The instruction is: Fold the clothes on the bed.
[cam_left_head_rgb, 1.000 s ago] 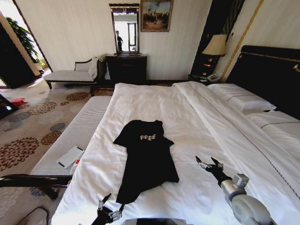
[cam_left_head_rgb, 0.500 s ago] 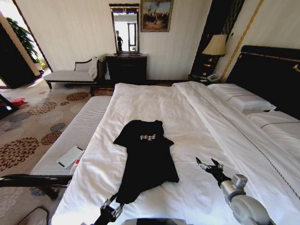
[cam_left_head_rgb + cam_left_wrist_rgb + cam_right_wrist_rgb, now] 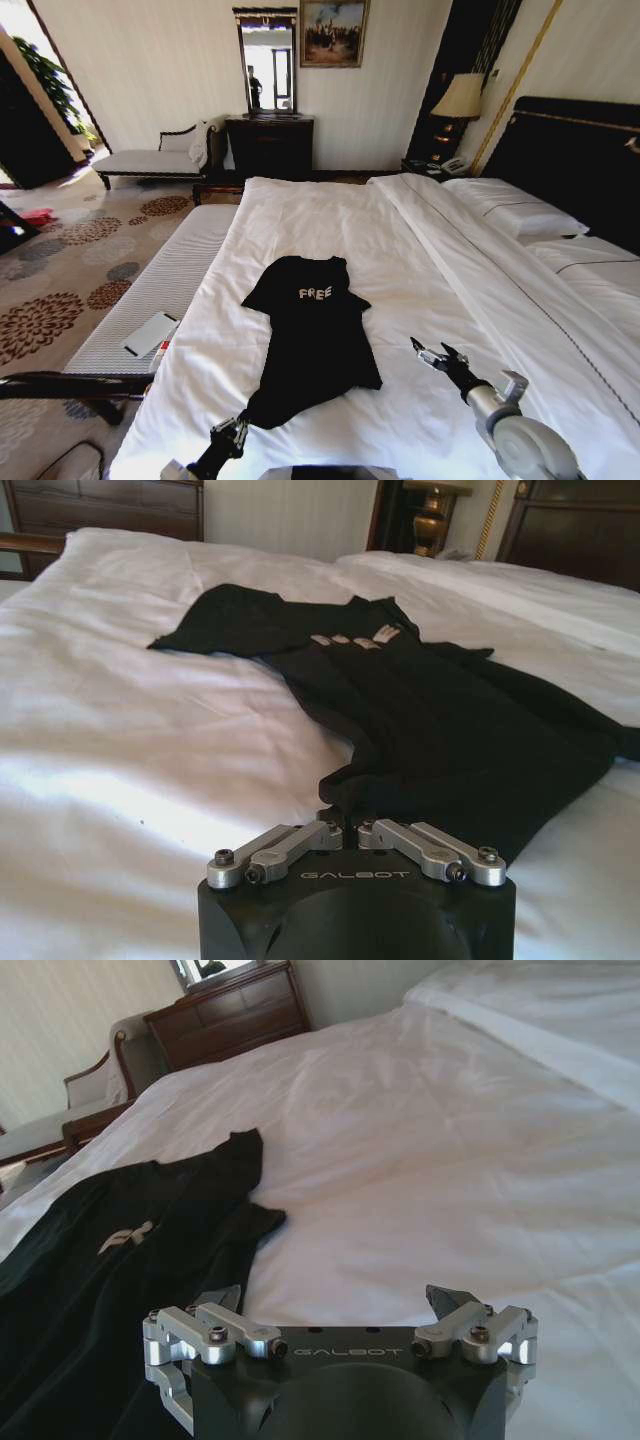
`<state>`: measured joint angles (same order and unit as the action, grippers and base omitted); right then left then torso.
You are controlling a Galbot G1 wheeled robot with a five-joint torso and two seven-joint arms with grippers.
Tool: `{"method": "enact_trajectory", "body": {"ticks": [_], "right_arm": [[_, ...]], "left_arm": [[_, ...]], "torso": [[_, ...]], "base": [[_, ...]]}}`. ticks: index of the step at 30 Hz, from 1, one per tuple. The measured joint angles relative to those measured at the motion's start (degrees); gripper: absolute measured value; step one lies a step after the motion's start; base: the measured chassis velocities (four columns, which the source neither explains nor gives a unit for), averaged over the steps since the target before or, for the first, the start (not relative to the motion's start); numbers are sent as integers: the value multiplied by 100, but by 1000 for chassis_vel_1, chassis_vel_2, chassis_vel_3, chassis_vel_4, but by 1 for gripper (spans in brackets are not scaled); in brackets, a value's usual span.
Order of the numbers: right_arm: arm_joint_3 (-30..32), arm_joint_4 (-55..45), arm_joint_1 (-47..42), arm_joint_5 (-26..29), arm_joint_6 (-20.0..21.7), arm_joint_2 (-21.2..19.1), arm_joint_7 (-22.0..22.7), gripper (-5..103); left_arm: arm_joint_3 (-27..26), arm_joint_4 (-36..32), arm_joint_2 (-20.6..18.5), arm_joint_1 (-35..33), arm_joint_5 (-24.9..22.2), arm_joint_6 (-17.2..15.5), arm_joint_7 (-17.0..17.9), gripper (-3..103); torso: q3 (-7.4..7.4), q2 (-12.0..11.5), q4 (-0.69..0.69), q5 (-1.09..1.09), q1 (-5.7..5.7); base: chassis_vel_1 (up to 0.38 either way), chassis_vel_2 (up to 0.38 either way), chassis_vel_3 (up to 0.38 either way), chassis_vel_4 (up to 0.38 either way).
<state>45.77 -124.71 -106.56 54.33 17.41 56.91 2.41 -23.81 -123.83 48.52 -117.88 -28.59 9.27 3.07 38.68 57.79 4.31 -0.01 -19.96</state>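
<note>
My left claw (image 3: 345, 830) has its fingertips closed on the hem of the soft black short-sleeved T-shirt (image 3: 440, 720). The shirt's small white chest lettering (image 3: 355, 637) blurs unreadable from my left wrist; its far hem runs off the edge there.

Soft matt cloth on the bed, brushed metal and black plastic at the grippers.

The black T-shirt (image 3: 430, 710) is limp matt fabric whose hem corner is pinched between the left gripper (image 3: 352, 832)'s closed silvery metal fingers, over a matt black housing. Beside the spread-fingered right gripper (image 3: 335, 1305), the bed (image 3: 480, 1160)'s white cotton looks smooth, lightly creased. Beyond, the headboard (image 3: 575, 150) is dark glossy wood.
</note>
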Motion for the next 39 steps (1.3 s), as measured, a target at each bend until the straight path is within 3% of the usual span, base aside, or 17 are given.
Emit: {"method": "enact_trajectory", "body": {"ticks": [6, 14, 37, 39], "right_arm": [[-282, -13, -291, -501, 36, -126, -323, 100], [-838, -72, -406, -857, -8, -218, -415, 100], [-1427, -74, -204, -627, 136, -296, -475, 101], [-1446, -75, -172, -528, 160, -293, -435, 97]], "left_arm": [[-97, -178, 57, 0, -84, -36, 29, 2], [-307, -299, 122, 60, -281, -163, 63, 2], [-289, -333, 219, 250, -413, -380, 195, 2], [-276, -333, 224, 266, -404, -382, 200, 2]], "torso": [[0, 0, 0, 0, 0], [0, 0, 0, 0, 0], [0, 0, 0, 1, 0], [0, 0, 0, 1, 1]], "base": [[0, 0, 0, 0], [0, 0, 0, 0], [0, 0, 0, 0], [0, 0, 0, 0]]}}
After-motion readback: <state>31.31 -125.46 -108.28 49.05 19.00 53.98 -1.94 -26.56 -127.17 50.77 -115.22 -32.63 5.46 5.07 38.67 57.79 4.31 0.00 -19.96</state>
